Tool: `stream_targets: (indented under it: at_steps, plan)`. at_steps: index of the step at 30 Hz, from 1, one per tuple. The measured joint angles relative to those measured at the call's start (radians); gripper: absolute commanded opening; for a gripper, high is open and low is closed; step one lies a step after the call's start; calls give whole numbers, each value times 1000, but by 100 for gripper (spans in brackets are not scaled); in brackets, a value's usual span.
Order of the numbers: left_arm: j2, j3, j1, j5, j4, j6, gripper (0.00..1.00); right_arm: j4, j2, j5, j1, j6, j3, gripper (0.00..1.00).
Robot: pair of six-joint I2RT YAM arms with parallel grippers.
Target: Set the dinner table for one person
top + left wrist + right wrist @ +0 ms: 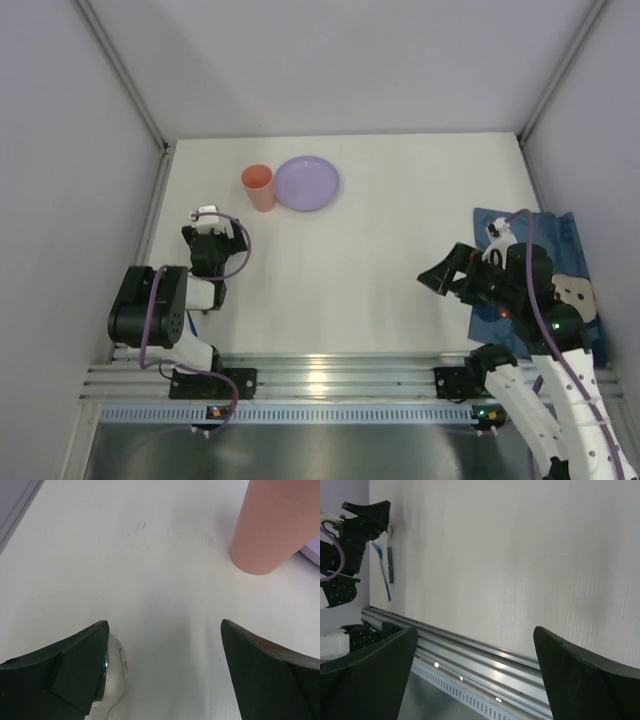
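Note:
The white dinner table [400,220] carries a salmon cup [258,187] and a purple plate [307,183] at the back left. My left gripper [213,232] is open, low over the table's left side. In the left wrist view it [164,625] has a silver spoon bowl [116,667] lying by its left finger, with the cup [272,525] ahead to the right. My right gripper [447,268] is open and empty, above the table at the right. In the right wrist view it [475,630] faces across the table.
A blue placemat [560,235] lies at the right edge under my right arm. The aluminium rail [330,372] runs along the near edge. In the right wrist view, a blue-handled utensil [382,572] and a dark-handled one [390,565] lie by my left arm.

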Motion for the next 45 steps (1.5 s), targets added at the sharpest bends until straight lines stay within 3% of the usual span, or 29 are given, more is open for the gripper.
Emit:
stream_targets:
  at_steps: [12, 17, 20, 26, 29, 33, 39, 45]
  plan:
    - [1, 0, 0, 3, 9, 0, 99, -29, 229, 63, 0, -82, 79, 100]
    - [-8, 2, -26, -46, -6, 13, 99, -83, 285, 206, 0, -134, 161, 100]
    - [-96, 89, -63, -82, -254, 9, 99, -118, 359, 297, 0, -163, 243, 100]
    - [-216, 506, -78, -47, -676, -110, 99, -119, 581, 443, -12, -187, 352, 100]
    - [-264, 692, -119, -40, -841, -174, 99, -109, 704, 494, -88, -193, 379, 100]
    - [-294, 818, -242, -18, -1008, -213, 99, -93, 852, 595, -196, -230, 384, 100]
    - [-352, 806, -446, 11, -1206, -285, 99, -65, 1065, 679, -227, -264, 399, 100]
    - [-485, 727, -477, 18, -1386, -349, 99, -26, 1222, 752, -243, -270, 434, 100]
